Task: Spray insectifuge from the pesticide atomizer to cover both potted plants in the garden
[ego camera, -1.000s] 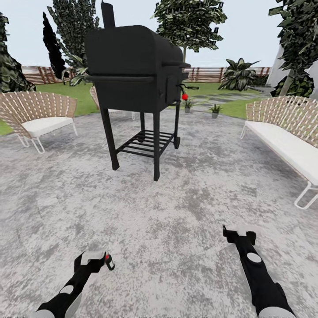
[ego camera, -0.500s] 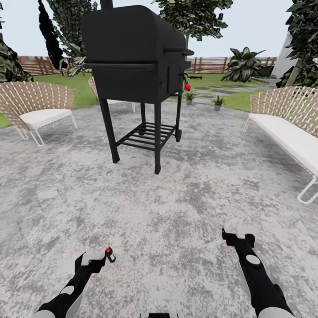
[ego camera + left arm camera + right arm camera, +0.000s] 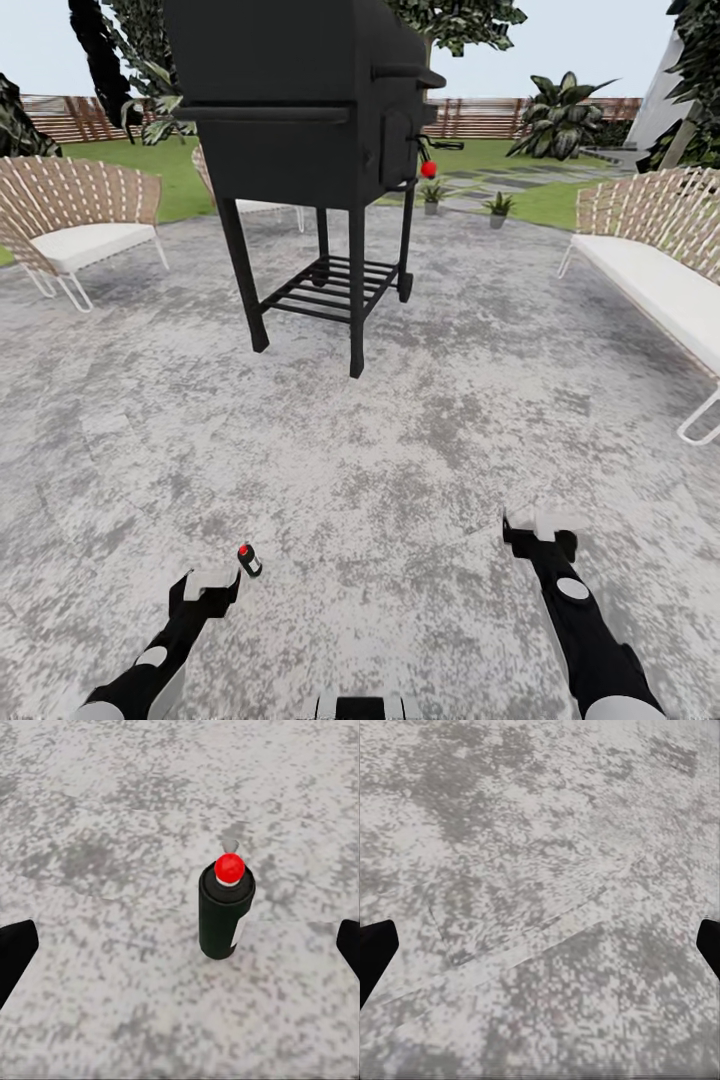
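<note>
Home garden / backyard patio, simulated render. Grey mottled paving (image 3: 400, 440) underfoot w/ a black grill (image 3: 300, 120) standing on it; wicker chair (image 3: 70, 215) w/ white cushion on one side, wicker sofa (image 3: 655, 260) on the other. Beyond: green lawn (image 3: 175, 180), stepping stones (image 3: 500, 180), two small potted plants (image 3: 497, 208), big leafy shrub (image 3: 560, 115), trees, brown slatted fence (image 3: 480, 115), open sky.
</note>
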Motion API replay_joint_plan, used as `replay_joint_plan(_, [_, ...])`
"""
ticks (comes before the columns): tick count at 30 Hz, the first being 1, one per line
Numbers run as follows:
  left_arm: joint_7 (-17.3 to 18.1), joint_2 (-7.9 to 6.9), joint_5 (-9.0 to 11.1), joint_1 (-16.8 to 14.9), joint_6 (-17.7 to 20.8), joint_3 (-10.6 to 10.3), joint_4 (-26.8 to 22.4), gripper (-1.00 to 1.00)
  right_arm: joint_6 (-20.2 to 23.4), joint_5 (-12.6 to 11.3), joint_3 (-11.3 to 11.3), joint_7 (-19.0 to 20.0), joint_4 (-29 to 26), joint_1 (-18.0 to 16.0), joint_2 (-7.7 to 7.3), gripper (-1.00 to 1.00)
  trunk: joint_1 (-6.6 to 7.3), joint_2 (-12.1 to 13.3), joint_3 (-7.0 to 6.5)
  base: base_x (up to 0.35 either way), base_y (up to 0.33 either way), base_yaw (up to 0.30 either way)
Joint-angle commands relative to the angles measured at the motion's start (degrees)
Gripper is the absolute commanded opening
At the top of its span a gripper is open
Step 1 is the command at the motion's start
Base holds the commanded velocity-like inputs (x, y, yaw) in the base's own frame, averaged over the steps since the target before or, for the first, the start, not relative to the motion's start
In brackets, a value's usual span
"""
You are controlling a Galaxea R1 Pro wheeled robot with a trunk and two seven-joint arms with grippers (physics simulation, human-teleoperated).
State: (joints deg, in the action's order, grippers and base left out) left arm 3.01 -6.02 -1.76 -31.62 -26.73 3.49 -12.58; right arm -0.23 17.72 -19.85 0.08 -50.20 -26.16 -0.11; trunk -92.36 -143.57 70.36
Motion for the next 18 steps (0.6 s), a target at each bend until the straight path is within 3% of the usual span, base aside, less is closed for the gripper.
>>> replay_joint_plan(1, [0.29, 0.03, -0.18, -0.03, -0.17, 0.38, 0.07, 1.00, -0.03, 0.56, -0.10, 0.01, 0.02, -0.03, 0.02, 1.00, -0.01, -0.03, 0.27, 0.000, 0.000, 0.000])
replay_joint_plan(13, [0.31, -0.23, -0.23, 0.15, -0.83, 0.47, 0.15, 1.00, -0.22, 0.58, -0.01, 0.18, 0.14, -0.03, 0.09, 1.00, -0.32, -0.19, 2.93, 0.000, 0.000, 0.000])
replay_joint_plan(18, [0.33, -0.42, -0.34, 0.14, -4.64, 0.47, 0.31, 1.00, -0.24, 0.57, -0.01, 0.26, 0.25, -0.03, 0.11, 1.00, -0.45, -0.26, 4.03, 0.000, 0.000, 0.000])
